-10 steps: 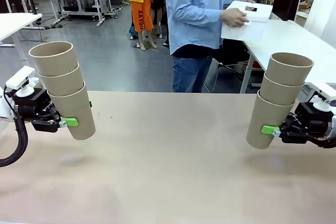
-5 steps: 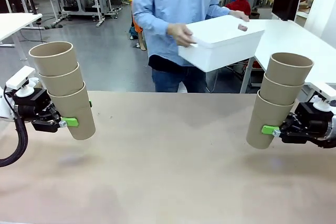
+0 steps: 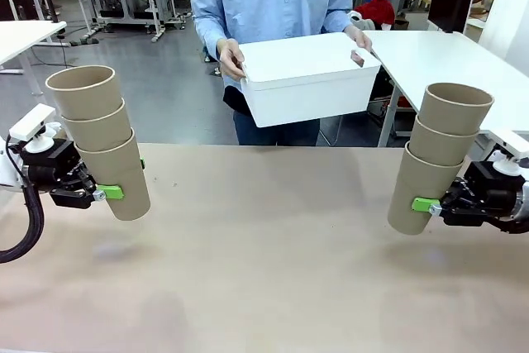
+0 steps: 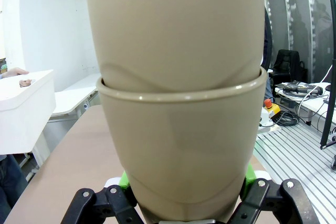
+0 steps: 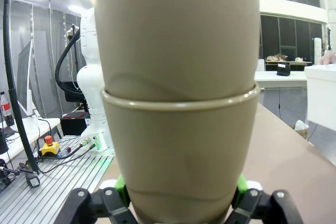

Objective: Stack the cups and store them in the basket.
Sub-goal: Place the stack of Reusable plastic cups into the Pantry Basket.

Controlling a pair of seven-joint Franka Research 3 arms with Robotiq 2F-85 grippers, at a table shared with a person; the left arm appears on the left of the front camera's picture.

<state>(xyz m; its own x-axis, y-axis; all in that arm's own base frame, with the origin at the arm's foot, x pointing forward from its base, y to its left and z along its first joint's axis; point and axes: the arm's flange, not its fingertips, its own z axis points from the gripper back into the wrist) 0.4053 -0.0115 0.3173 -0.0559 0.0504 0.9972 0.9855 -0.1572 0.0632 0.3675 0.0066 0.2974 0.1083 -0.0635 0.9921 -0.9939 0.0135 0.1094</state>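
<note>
Two stacks of three tan cups hang above the table. My left gripper is shut on the bottom cup of the left stack, at the table's left side. My right gripper is shut on the bottom cup of the right stack, at the right side. Both stacks lean slightly outward at the top. In the left wrist view the stack rises from between the green pads; the right wrist view shows its stack the same way. A person at the far edge holds the white basket with both hands above the table's far middle.
The tan table lies bare between the two stacks. A white side table stands at the back right, close to the basket. More tables and people stand farther off.
The person has turned from the white side table and carried the basket left to the far middle of my table, now facing me. Both arms and cup stacks have held still.
</note>
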